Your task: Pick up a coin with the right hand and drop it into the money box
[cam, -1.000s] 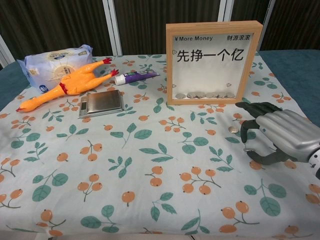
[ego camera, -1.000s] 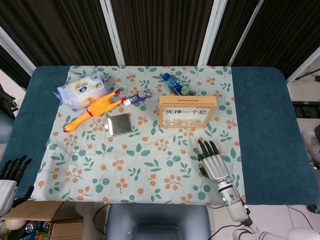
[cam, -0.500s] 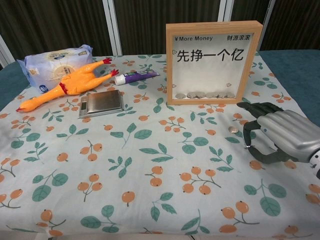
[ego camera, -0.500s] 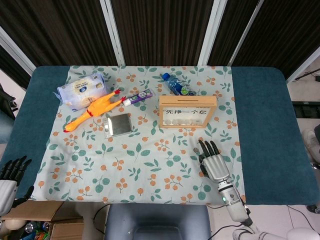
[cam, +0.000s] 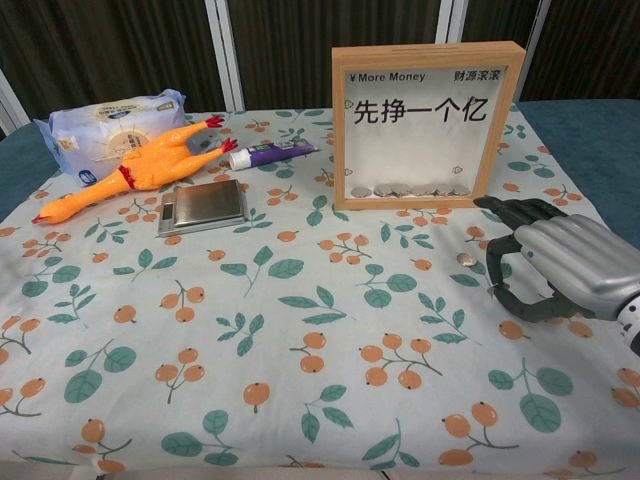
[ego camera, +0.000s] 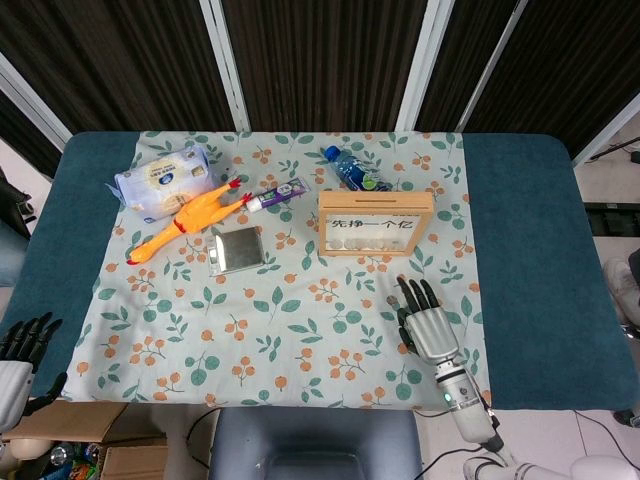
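Right hand (cam: 565,265) low over cloth, thumb and index finger pinched together, holding a coin; another coin (cam: 465,258) on tablecloth (cam: 300,330) just beside fingertips, prob. not touching. Money box (cam: 425,125) upright behind, coins inside. Left hand (ego camera: 18,360) off table edge, fingers spread, empty.

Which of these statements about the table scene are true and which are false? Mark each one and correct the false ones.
1. The right hand holds a coin. True; another coin lies on the cloth beside its fingers.
2. The money box stands upright with coins along its bottom. True.
3. The rubber chicken lies to the right of the money box. False: it lies to the left, in front of the tissue pack.
4. A metal scale lies flat on the cloth near the chicken. True.
5. The left hand rests on the cloth. False: it is off the table's near left corner.
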Controlling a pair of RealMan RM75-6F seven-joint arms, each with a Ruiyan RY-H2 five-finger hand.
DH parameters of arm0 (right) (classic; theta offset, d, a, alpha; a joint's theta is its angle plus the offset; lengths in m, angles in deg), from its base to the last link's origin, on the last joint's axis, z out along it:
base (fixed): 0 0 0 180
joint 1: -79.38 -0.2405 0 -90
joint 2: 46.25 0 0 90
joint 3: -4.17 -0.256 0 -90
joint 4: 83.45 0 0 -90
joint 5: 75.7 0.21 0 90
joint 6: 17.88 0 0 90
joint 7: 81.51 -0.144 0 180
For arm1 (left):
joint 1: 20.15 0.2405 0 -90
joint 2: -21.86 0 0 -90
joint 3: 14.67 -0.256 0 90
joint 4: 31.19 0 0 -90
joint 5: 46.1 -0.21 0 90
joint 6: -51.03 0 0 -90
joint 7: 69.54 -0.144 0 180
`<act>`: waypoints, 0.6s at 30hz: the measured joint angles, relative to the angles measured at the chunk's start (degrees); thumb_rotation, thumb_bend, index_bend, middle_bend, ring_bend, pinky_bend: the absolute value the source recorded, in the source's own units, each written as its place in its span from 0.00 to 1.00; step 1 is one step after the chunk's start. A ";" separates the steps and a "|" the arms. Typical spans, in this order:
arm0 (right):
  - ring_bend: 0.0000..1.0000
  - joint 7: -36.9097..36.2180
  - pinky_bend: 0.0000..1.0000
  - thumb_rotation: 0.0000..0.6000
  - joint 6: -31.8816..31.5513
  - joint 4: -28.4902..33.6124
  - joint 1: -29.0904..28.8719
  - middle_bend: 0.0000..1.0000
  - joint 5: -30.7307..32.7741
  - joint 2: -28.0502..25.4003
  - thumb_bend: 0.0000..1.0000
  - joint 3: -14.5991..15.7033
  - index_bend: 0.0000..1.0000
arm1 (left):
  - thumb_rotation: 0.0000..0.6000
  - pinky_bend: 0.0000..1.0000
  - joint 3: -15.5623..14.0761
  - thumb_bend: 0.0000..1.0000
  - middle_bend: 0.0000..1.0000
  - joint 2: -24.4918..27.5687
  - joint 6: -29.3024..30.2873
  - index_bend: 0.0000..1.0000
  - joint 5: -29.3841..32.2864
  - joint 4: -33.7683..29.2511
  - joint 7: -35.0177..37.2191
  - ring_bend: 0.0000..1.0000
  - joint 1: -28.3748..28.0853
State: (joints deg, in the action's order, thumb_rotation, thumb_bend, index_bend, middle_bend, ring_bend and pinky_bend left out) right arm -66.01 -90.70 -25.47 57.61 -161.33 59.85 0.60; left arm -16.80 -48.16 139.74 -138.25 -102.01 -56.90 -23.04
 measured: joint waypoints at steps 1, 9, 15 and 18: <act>0.00 -0.22 0.00 1.00 -0.43 0.24 0.01 0.10 -0.13 -0.17 0.58 -0.11 0.73 | 1.00 0.00 0.00 0.36 0.00 0.00 0.02 0.00 0.00 0.02 0.05 0.00 0.02; 0.00 -2.31 0.00 1.00 -4.71 7.33 -0.05 0.11 -1.33 -4.14 0.58 -2.29 0.74 | 1.00 0.00 0.08 0.36 0.00 0.05 0.25 0.00 -0.02 0.04 0.27 0.00 0.06; 0.00 -3.17 0.00 1.00 -8.54 15.58 -0.65 0.12 -3.04 -9.30 0.58 -5.41 0.75 | 1.00 0.00 0.39 0.36 0.00 0.36 0.97 0.00 0.07 -0.19 0.66 0.00 0.19; 0.00 -2.56 0.00 1.00 -10.86 23.57 -1.61 0.12 -3.40 -14.26 0.58 -9.14 0.76 | 1.00 0.00 0.37 0.36 0.00 0.52 1.16 0.00 -0.23 -0.43 0.58 0.00 0.17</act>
State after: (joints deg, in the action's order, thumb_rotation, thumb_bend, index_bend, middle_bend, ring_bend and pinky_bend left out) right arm -68.57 -101.56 -1.90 56.00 -164.72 45.60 -8.54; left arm -16.43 -47.64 140.90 -138.47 -102.44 -56.33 -22.87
